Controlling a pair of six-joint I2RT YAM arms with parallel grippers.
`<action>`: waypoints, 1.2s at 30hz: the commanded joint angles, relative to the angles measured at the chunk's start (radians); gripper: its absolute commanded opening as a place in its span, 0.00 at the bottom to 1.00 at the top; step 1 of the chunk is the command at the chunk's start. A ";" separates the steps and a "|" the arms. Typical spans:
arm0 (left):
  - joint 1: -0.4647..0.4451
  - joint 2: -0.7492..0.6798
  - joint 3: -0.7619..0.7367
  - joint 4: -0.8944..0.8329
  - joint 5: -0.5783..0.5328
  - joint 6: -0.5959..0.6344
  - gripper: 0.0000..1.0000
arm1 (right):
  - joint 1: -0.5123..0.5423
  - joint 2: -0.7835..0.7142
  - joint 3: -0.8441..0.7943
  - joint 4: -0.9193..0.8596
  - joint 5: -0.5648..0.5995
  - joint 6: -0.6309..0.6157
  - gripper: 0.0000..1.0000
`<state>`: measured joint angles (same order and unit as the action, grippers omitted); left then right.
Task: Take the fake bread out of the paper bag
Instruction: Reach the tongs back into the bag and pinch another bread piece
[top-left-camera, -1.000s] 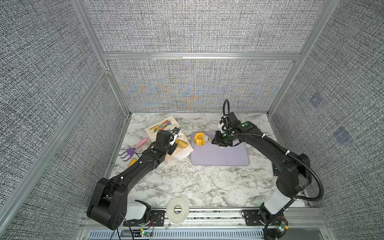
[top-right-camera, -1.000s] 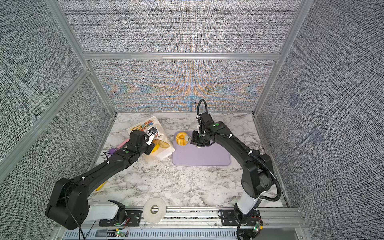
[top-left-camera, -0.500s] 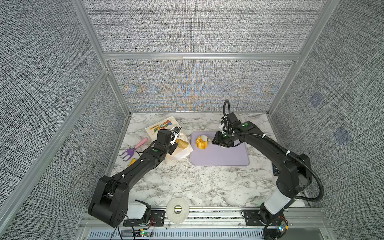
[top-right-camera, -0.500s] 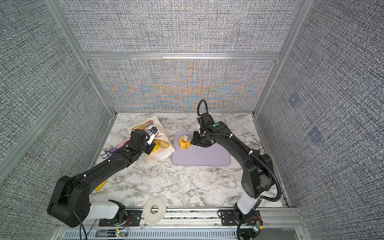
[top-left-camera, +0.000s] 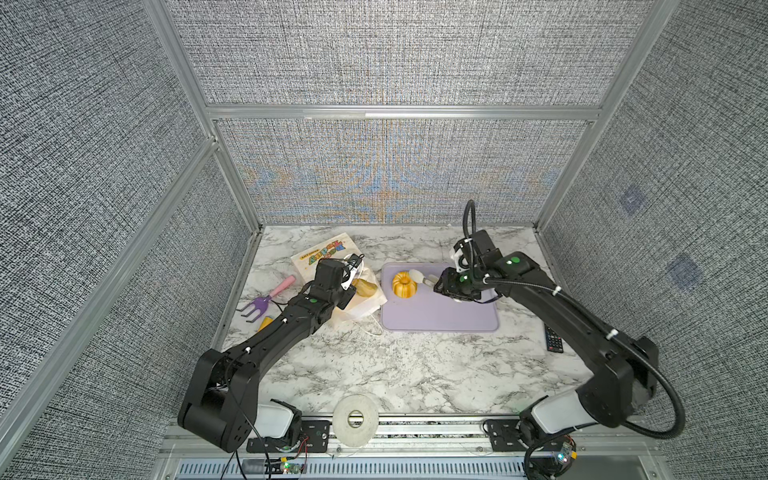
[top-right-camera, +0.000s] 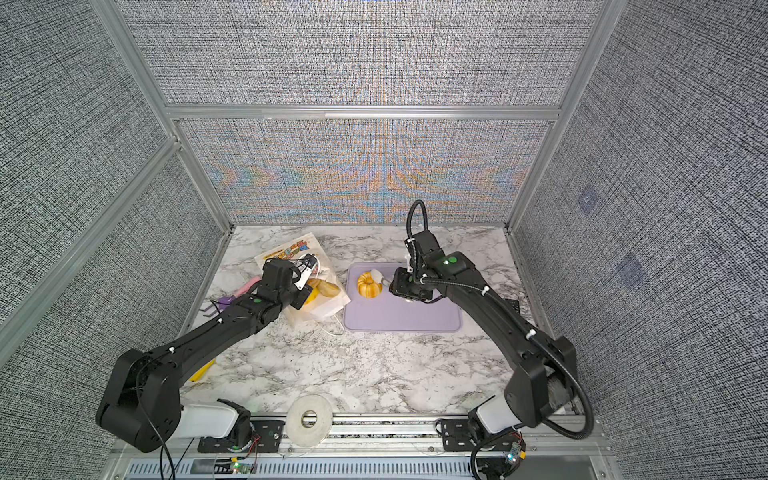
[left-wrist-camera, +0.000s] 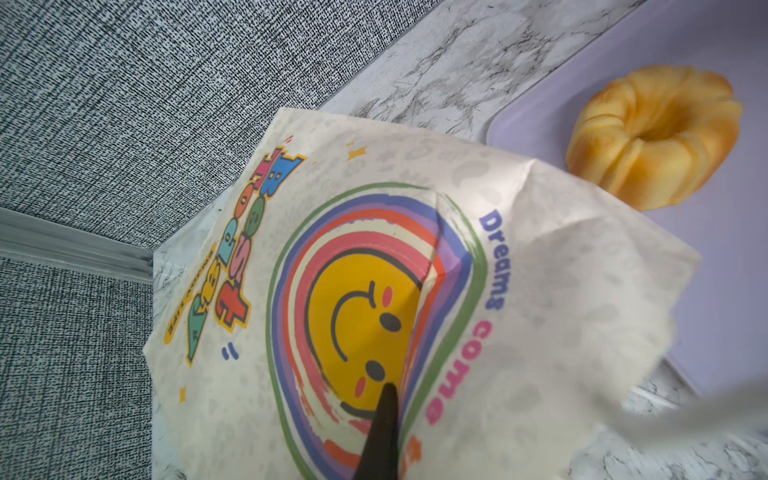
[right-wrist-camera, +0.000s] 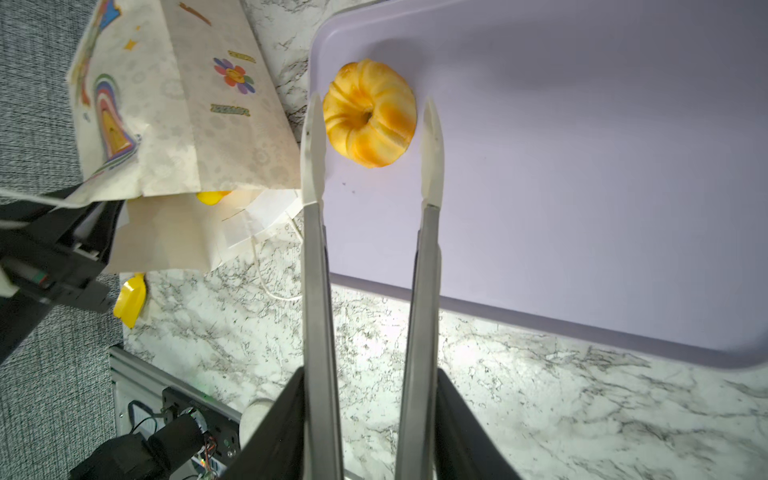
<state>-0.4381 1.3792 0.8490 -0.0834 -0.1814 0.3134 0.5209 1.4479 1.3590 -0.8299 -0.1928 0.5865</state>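
At the left edge of the tabletop a purple toy rake with a pink handle is seen, and just in front of it a yellow toy shovel, partly covered by the left arm. Toward the back left corner the paper bag is laid on its side, its mouth turned to the tray. The left gripper is pressed together on the upper edge of the bag's mouth. A brown bun and something yellow are seen inside the mouth. Just beside the bag, a lilac tray is set in the middle of the tabletop. A golden ring bun is lying in the tray's back left corner. The right gripper is spread, with one fingertip on each side of this bun and small gaps showing between them. Near the right edge a black remote control is placed.
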 joint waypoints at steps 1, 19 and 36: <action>0.000 0.007 0.008 0.004 0.011 -0.004 0.00 | 0.045 -0.067 -0.051 0.014 -0.022 0.057 0.43; -0.003 0.018 0.023 -0.012 0.002 -0.074 0.00 | 0.473 0.133 0.144 0.072 0.147 -0.141 0.37; -0.002 0.034 0.034 -0.028 0.003 -0.089 0.00 | 0.579 0.067 -0.082 0.297 0.613 -0.506 0.34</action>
<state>-0.4416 1.4136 0.8768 -0.1001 -0.1810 0.2386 1.0969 1.5219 1.3025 -0.6434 0.3302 0.1459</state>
